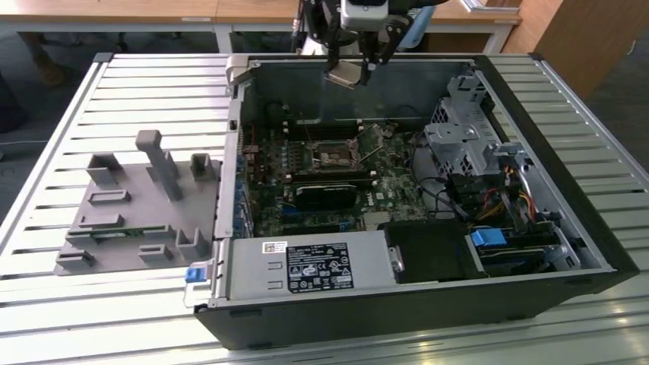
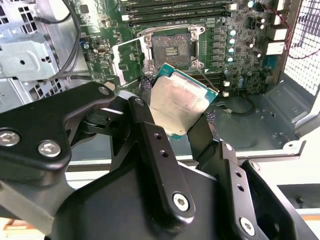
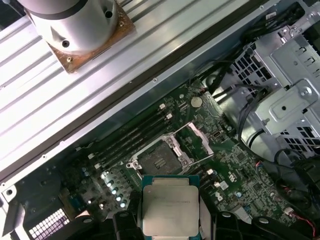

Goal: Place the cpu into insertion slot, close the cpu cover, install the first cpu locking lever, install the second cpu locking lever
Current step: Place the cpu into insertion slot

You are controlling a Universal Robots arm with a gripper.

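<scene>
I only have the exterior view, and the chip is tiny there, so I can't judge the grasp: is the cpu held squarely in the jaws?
Observer: Yes. In the second wrist view the gripper has its jaws shut on two opposite edges of the cpu, with the silvery top in plain sight.
Operator: Is the insertion slot free?
Observer: In the first wrist view the insertion slot shows its dark centre bare, with nothing seated in it.
Operator: And the cpu cover?
Observer: The cpu cover is swung open to one side of the slot and does not lie over it.
</scene>
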